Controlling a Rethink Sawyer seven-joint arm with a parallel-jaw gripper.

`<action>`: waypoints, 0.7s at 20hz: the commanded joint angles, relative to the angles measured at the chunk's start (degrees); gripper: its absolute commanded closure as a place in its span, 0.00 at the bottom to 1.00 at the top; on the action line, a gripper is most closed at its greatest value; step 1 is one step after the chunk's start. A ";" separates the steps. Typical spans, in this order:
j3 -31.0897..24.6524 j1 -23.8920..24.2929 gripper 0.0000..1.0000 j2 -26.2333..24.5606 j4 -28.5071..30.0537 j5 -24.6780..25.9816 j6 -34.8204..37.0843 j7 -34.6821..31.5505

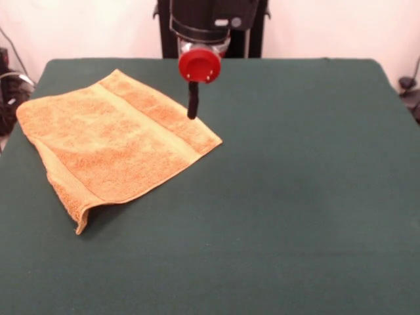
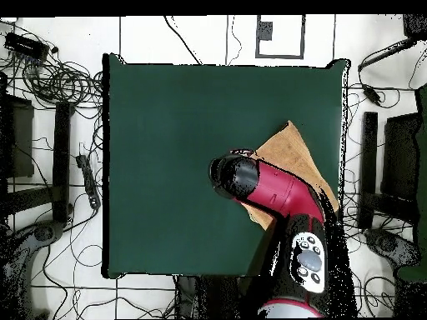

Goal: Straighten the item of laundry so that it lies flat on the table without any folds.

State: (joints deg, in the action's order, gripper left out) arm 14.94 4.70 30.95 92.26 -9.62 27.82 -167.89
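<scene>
The orange towel (image 1: pixel 115 147) lies on the green bench (image 1: pixel 295 197), one corner lifted. The end effector (image 1: pixel 192 113) pokes down at the towel's edge. It grips nothing.

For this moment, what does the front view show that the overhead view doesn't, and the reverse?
Front only: the whole towel, its band stripe, a lifted folded corner nearest the camera, and the hand hanging at the towel's far edge. Overhead only: the arm covering much of the towel, plus the floor with cables around the table. Both: orange towel near one table edge.
</scene>
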 commanded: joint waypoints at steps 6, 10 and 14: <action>-6.06 0.25 0.00 -11.71 1.84 -1.93 -6.59 -6.08; -4.19 -1.96 0.00 -13.98 0.73 -3.82 -6.04 -9.49; -4.57 -2.83 0.00 -13.37 1.69 -5.51 -5.25 -10.40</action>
State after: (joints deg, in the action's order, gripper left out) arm 14.58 5.08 20.94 92.19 -10.92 23.80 -167.89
